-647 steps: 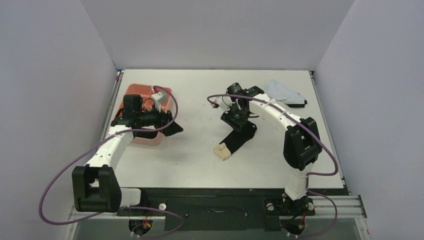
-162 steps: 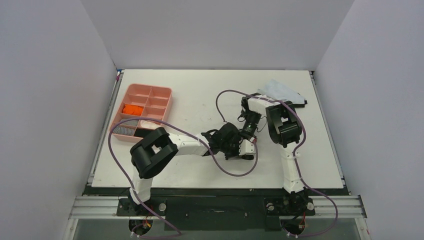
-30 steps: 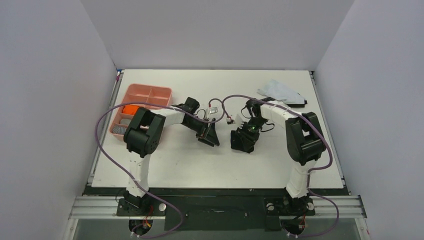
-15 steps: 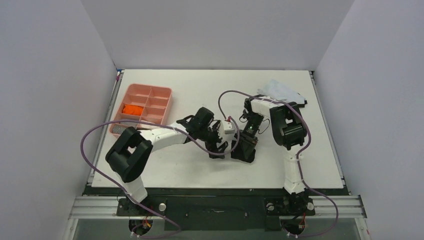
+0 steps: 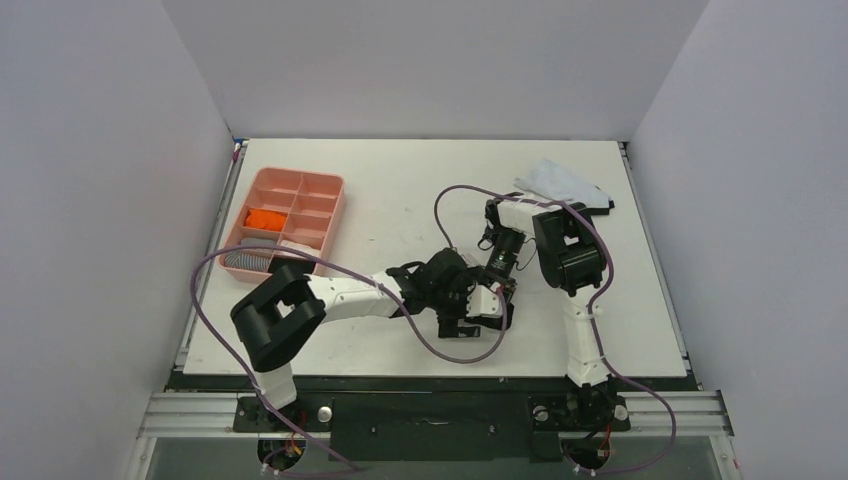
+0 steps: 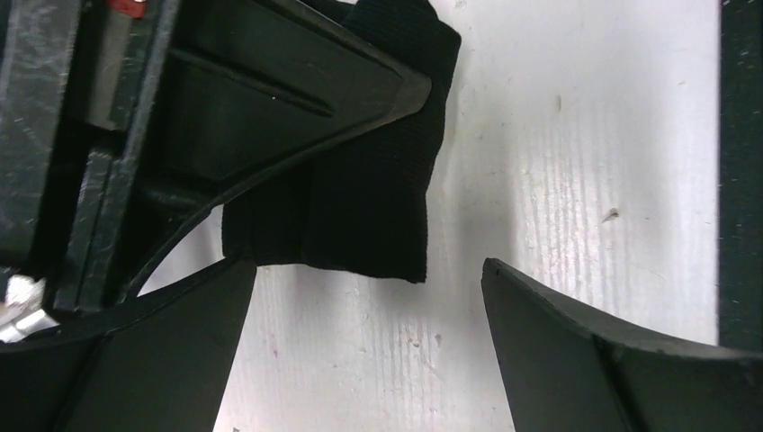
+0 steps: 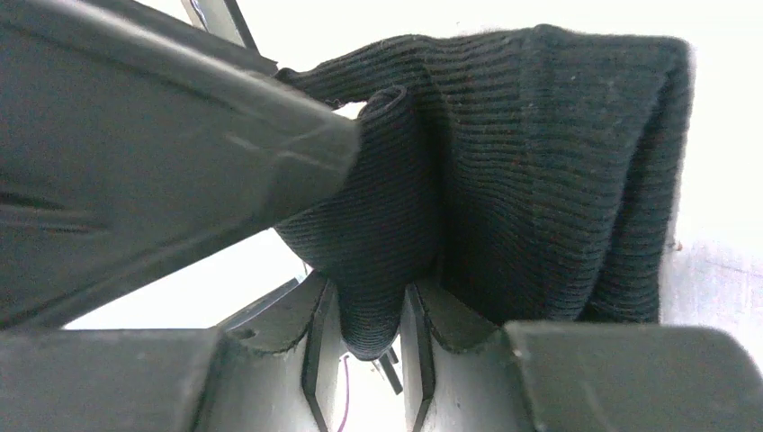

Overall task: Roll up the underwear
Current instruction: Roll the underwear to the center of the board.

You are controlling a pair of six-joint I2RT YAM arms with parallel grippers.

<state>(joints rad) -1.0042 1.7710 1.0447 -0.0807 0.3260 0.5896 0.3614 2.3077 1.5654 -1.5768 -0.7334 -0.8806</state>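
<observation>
A pink tray (image 5: 327, 205) with several compartments sits at the left of the worktop (image 5: 400, 180). The orange underwear (image 5: 265, 217) lies bunched in one compartment of its left column. A pale folded item (image 5: 296, 246) fills a compartment nearer the front, and a grey striped item (image 5: 243, 262) fills the front left corner. The tray's far compartments look bare.

Well apart from the tray, near the middle front of the worktop, both arms meet over the black underwear (image 7: 540, 171). The right gripper (image 7: 367, 310) is closed on it, with a fold of the ribbed cloth pinched between its two fingers. The rest of the cloth hangs bunched beyond them.

The left gripper (image 6: 367, 270) is spread wide and holds nothing. In the left wrist view the cloth lies on the worktop just past its fingertips, partly under the right gripper's dark finger.

From above, the two grippers hide nearly all of the black underwear. A purple cable (image 5: 455, 350) from the left arm loops across the worktop in front of them.

At the far right corner lies a pale bluish cloth (image 5: 560, 180) with a dark item (image 5: 598, 207) just beside it, clear of both arms.
</observation>
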